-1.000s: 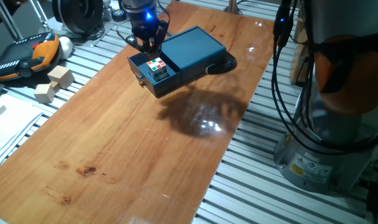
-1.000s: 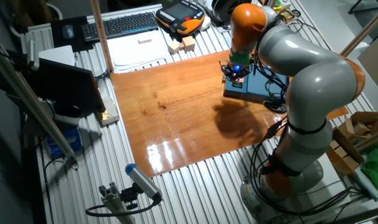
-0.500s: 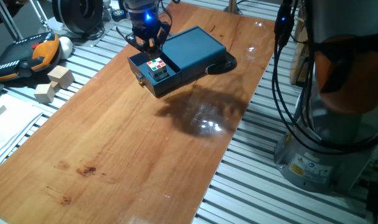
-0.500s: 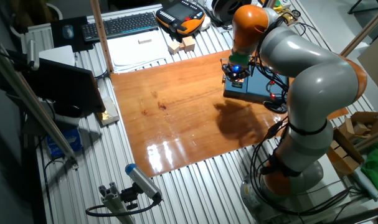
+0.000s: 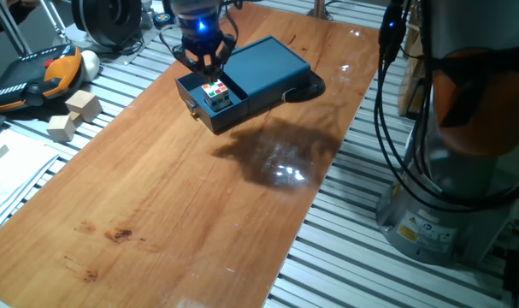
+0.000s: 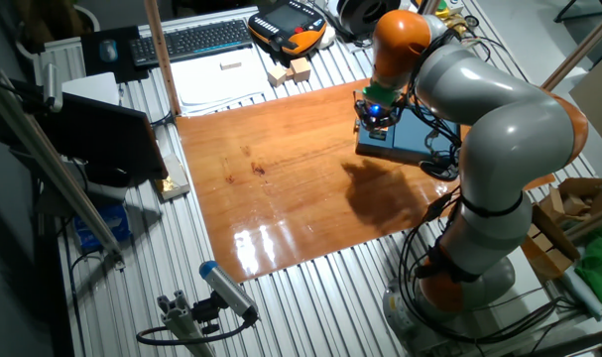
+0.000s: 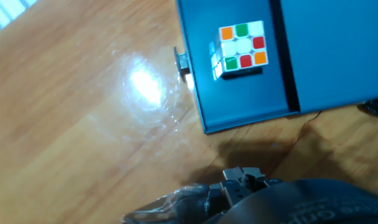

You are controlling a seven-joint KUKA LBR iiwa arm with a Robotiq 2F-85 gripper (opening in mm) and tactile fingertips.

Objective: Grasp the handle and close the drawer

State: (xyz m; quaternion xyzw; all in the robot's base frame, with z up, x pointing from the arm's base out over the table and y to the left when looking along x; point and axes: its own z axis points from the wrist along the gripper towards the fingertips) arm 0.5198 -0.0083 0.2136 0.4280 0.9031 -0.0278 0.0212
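Sitting on the wooden tabletop (image 5: 182, 205), toward its far end: one drawer (image 5: 209, 98), pulled part way out of one teal box (image 5: 268, 70), its open end facing the near-left edge. Sticking out from the middle of the drawer front: one small handle (image 5: 191, 107), seen in the hand view as a pale knob (image 7: 183, 64) pointing left over the bare wood. Resting inside the tray: one puzzle cube (image 5: 215, 93). Hovering above the drawer's far corner, beside the cube and not on the knob: one tool (image 5: 201, 64), blue light glowing, prongs shut, holding nothing, the fingertips showing at the bottom edge of the hand view.

Lying down and toward the near-left from the tool: the handle, well below it and on the outer side of the drawer front. Running from handle back into the box: the sliding axis, so likely calling for a drop beyond the front face, then a push toward the box.

Waiting off the tabletop at left: two wooden blocks (image 5: 73, 115) and one orange pendant (image 5: 37, 75).
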